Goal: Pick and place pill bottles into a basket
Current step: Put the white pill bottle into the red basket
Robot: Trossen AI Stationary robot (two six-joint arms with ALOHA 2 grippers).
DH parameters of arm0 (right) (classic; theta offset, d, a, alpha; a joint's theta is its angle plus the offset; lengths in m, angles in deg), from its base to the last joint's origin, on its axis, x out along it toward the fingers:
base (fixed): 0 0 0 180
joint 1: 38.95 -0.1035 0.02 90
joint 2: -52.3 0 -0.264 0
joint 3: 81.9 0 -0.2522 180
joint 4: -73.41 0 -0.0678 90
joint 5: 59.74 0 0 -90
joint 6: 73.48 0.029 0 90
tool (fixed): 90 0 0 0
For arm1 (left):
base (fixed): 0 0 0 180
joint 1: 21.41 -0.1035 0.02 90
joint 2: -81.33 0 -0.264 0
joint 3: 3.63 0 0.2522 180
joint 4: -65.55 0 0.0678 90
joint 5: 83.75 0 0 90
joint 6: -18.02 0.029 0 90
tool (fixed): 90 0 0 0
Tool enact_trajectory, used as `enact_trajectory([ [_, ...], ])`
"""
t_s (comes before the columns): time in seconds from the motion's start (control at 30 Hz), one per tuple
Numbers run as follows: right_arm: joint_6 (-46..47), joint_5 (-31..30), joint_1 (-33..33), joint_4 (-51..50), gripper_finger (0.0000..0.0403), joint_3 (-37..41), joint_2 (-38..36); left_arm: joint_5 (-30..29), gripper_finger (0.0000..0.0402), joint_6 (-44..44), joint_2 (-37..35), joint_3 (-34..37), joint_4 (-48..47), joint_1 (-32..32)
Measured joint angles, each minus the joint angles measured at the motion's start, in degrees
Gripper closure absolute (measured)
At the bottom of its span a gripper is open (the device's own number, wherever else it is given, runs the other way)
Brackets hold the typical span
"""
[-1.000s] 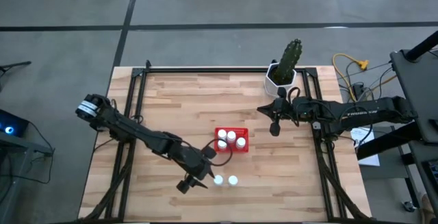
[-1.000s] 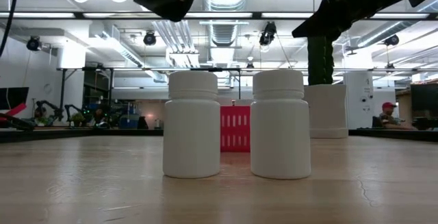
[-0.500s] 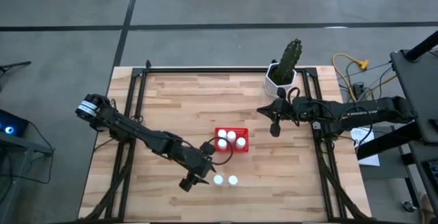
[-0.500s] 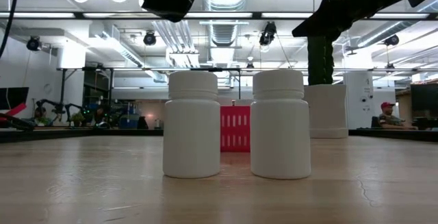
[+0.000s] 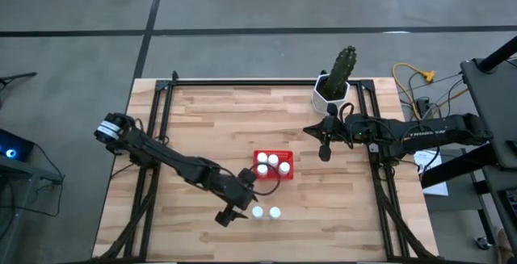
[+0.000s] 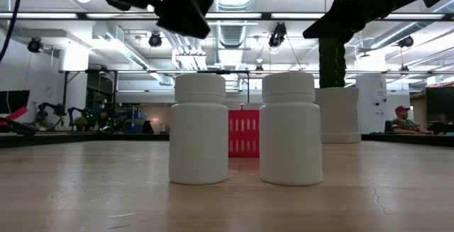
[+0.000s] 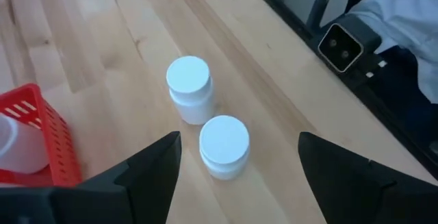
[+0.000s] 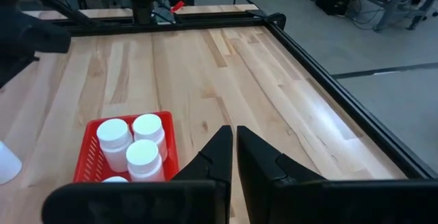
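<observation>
The left gripper [image 5: 229,213] hangs above the worktop [image 5: 202,127] near its front edge, just beside the two loose pill bottles [image 5: 266,212]. Its fingers [image 7: 154,172] are spread wide, with nothing between them; in the left wrist view the two white-capped bottles [image 7: 209,131] stand upright, close together, framed between the dark fingers but not touched. The red basket [image 5: 273,167] sits just behind these two bottles, holding several more white bottles [image 8: 133,145].

The right gripper [image 5: 324,148] hovers over the worktop on the right side, near the potted cactus [image 5: 338,78], well apart from the basket; its fingers [image 8: 219,159] are pressed together and hold nothing.

Compared with a second ago, the left gripper has spread its fingers further and shifted slightly toward the loose bottles; in the low view its dark body [image 6: 181,5] now reaches lower and nearer the left bottle [image 6: 199,128]. The right arm, basket and bottles have not moved.
</observation>
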Motion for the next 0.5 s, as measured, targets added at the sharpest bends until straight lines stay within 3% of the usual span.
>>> enact_trajectory([
  [0.5,0.2,0.0,-0.1,-1.1,0.039,0.0,0.0,-2.9,0.0124,0.0,9.7,-14.5,-20.5,-0.1],
])
